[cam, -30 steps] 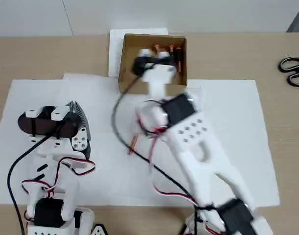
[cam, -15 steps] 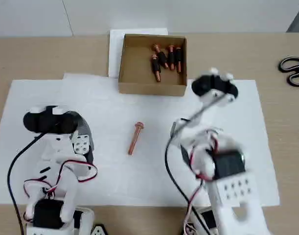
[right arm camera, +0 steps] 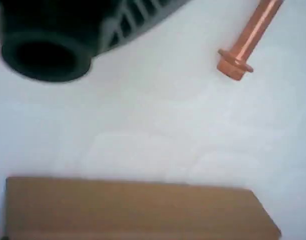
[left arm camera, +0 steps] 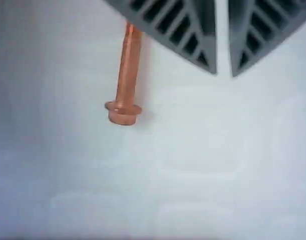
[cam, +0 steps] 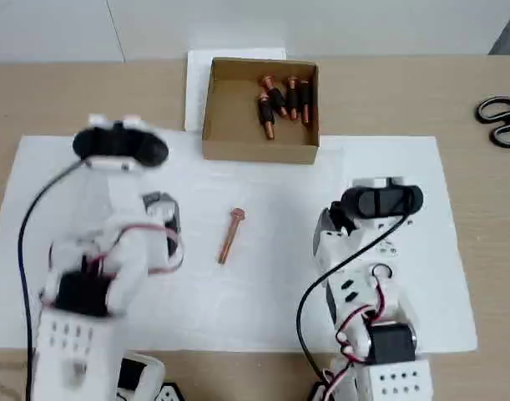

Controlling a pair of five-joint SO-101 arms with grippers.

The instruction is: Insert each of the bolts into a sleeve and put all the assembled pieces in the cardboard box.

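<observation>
A bare copper bolt (cam: 230, 236) lies on the white paper in the middle of the table, head toward the box. It appears again as a bolt (left arm camera: 125, 75) beside and slightly ahead of my left gripper (left arm camera: 223, 71), whose two grey ribbed fingers (left arm camera: 190, 30) stand nearly together with nothing between them. In the high view the left gripper (cam: 161, 214) hangs to the bolt's left. My right gripper (cam: 329, 224) sits drawn back to the bolt's right. The cardboard box (cam: 224, 109) at the back holds several assembled pieces (cam: 281, 98). The right wrist view has the bolt (right arm camera: 246, 41) and the box wall (right arm camera: 137, 210).
White paper (cam: 263, 309) covers the work area on the wooden table. Scissors (cam: 501, 119) lie at the far right edge. Cables trail from both arms toward the front edge.
The right arm has pulled back from over the box to the front right. The left arm has lifted and swung forward toward the bolt.
</observation>
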